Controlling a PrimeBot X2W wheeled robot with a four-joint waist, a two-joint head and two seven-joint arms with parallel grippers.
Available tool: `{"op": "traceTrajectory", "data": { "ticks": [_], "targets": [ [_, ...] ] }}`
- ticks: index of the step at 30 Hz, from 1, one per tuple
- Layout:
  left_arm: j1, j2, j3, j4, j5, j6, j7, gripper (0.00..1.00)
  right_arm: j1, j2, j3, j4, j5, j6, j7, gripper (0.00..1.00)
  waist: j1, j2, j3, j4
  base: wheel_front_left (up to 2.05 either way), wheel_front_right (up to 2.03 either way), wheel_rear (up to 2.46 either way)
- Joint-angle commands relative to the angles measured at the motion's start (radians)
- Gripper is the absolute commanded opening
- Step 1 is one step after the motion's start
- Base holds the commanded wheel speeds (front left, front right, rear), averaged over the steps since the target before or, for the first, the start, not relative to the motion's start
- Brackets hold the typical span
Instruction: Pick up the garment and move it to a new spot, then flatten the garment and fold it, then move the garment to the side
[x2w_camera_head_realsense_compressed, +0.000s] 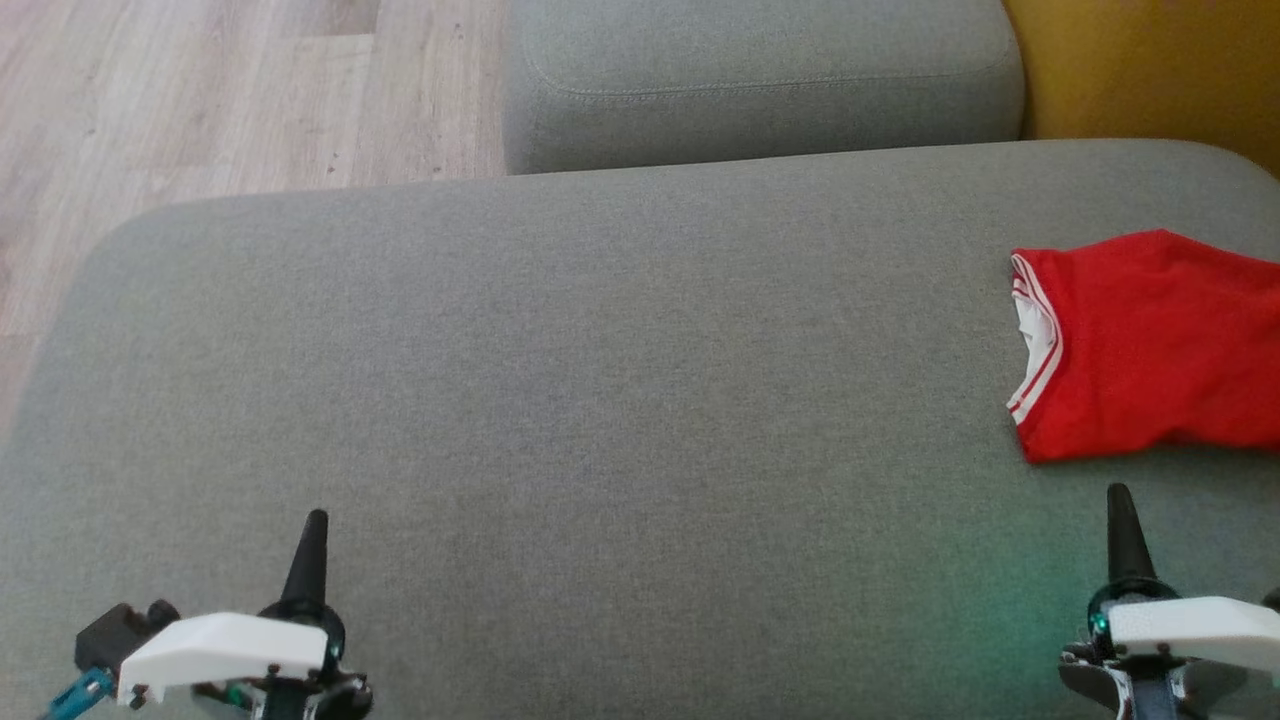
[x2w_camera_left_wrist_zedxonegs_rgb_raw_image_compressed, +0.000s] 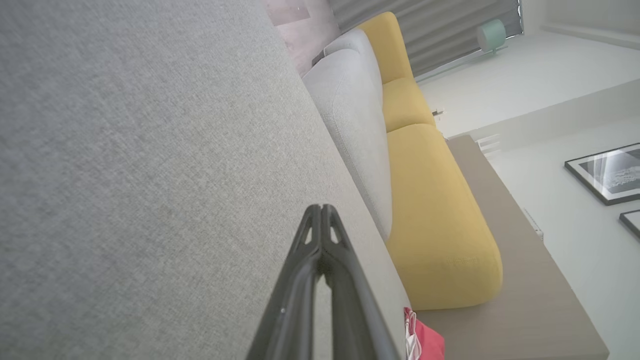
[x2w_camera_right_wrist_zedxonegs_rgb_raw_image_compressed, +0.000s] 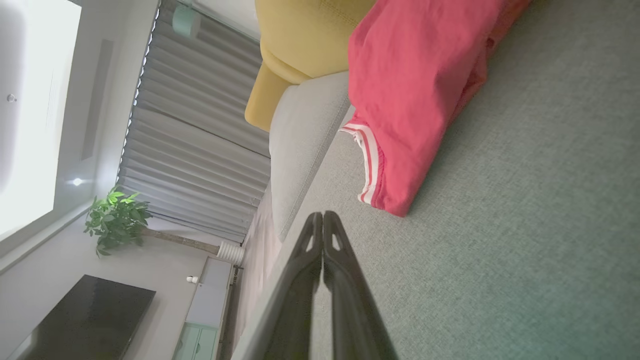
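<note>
Left gripper (x2w_camera_head_realsense_compressed: 316, 522) and right gripper (x2w_camera_head_realsense_compressed: 1120, 497) both sit low over the grey sofa (x2w_camera_head_realsense_compressed: 600, 400). Each has its two fingers pressed together, with nothing held between them. The red garment (x2w_camera_head_realsense_compressed: 1150, 345) lies on the sofa just ahead of the right gripper's tips, near but not touching, and well off to the right of the left gripper. It forms a compact, layered bundle with its white-striped edge turned toward the left gripper's side. Its far part runs out of the head view, so I cannot tell whether the fold is neat all round.

From this, the pick-up, flattening and folding look done. The garment also seems already moved aside, since it sits out beyond the right gripper rather than ahead of the space between the two. Little appears to be left: at most a tidying of the fold, perhaps nothing.
</note>
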Motion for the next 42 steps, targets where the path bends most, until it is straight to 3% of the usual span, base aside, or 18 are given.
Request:
{"op": "traceTrajectory", "data": {
  "ticks": [1, 37, 42],
  "targets": [
    [-0.067, 0.01, 0.038, -0.028, -0.034, -0.013, 0.008, 0.0, -0.067, -0.006, 0.01, -0.03, 0.038, 0.006, 0.014, 0.0, 0.0, 0.0, 0.001, -0.001, 0.0, 0.0, 0.0],
    [-0.152, 0.005, 0.133, -0.015, -0.431, -0.084, 0.11, 0.0, -0.155, -0.008, -0.007, -0.02, 0.472, 0.008, 0.109, 0.0, 0.0, 0.0, 0.019, -0.017, 0.0, 0.0, 0.0],
    [-0.154, 0.004, 0.136, -0.015, -0.439, -0.085, 0.114, 0.0, -0.157, -0.008, -0.008, -0.019, 0.481, 0.008, 0.111, 0.0, 0.0, 0.0, 0.019, -0.017, 0.0, 0.0, 0.0]
  ]
}}
